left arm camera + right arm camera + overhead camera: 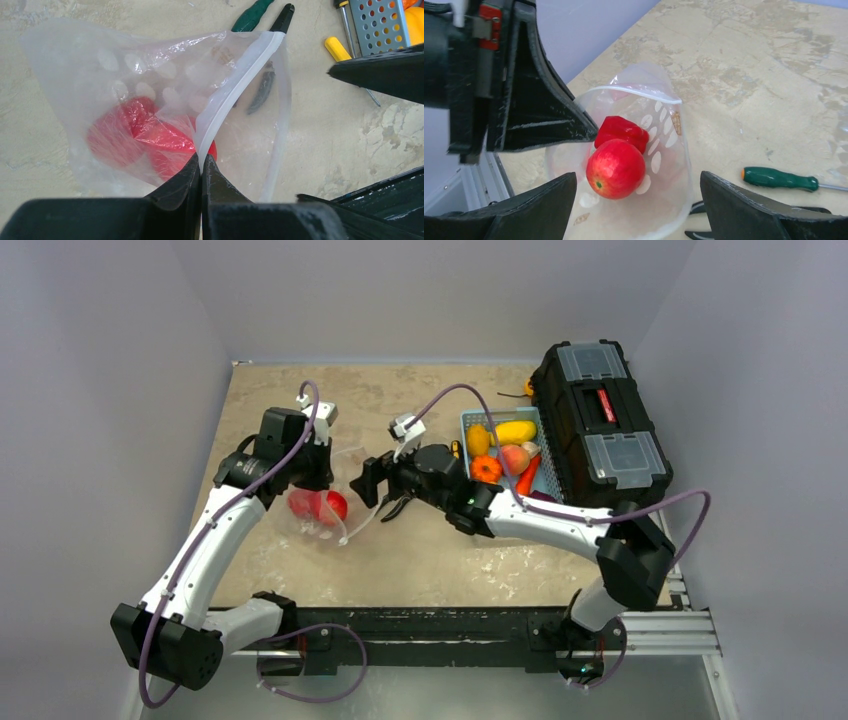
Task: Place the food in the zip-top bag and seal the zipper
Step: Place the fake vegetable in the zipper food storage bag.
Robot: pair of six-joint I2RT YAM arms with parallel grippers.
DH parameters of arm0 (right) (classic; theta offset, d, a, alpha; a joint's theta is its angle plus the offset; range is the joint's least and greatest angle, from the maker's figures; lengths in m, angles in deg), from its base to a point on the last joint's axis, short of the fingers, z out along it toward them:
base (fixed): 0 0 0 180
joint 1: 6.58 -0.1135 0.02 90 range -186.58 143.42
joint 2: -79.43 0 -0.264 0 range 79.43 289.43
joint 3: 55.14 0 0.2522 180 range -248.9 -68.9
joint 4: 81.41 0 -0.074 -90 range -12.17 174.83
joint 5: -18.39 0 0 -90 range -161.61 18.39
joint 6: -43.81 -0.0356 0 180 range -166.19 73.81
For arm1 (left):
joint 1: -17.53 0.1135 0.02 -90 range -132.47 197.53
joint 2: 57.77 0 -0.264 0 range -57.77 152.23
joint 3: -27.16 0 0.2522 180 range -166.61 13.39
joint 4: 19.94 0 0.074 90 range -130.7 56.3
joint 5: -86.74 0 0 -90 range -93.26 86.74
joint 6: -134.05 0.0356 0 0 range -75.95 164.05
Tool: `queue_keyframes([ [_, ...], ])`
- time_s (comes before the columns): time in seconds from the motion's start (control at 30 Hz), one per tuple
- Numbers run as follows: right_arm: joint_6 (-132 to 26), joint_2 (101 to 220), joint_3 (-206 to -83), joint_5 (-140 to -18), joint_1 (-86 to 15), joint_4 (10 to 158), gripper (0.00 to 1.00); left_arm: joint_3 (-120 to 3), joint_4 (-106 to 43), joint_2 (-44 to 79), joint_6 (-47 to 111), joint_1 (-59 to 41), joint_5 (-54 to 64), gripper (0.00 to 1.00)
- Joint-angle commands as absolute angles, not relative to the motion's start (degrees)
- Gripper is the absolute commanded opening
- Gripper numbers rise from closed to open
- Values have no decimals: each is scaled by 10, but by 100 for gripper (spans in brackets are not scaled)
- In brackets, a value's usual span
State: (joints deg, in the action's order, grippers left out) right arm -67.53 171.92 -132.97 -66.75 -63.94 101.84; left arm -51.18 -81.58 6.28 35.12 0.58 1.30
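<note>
zip-top bag [322, 525] is seen on the table at 9 o'clock of the right gripper [372, 495] in the top view, just beside it, with the mouth turned toward 3 o'clock, at that gripper. a red apple [615, 169] and a red pepper [621, 130] are already inside, touching each other. the zipper [235, 90] is pinched partway along one lip by the left gripper [201, 167], whose jaws are closed tight on the strip. in the left wrist view the strip's long axis runs from the jaws at 6 o'clock up to about 1 o'clock, and the mouth is propped open by that hold. the right gripper's jaws are spread wide with nothing between them, and the bag mouth is framed between them in the right wrist view.

more food [486, 469] is left in the blue basket [465, 435], at about 2 o'clock of the right gripper and well apart from the bag. the basket is judged nearer to the right arm, so the next pick is likely that arm's, with the piece carried back toward 9 o'clock into the open mouth. sealing is not yet possible while the mouth is held open.
</note>
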Motion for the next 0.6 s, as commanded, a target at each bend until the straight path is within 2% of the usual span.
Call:
queue_keyframes([
  [0.0, -653, 1646, -1284, -641, -642, 1029, 94, -520, -805, 54, 348, 4, 12, 0],
  [0.2, -626, 1565, -1200, -563, -640, 1020, 95, -522, -806, 56, 348, 4, 16, 0],
  [0.33, -697, 1519, -1144, -483, -613, 994, 99, -521, -806, 57, 347, 4, 16, 0],
  [0.57, -866, 1469, -1140, -423, -495, 763, 98, -521, -806, 58, 347, 4, 18, 0],
])
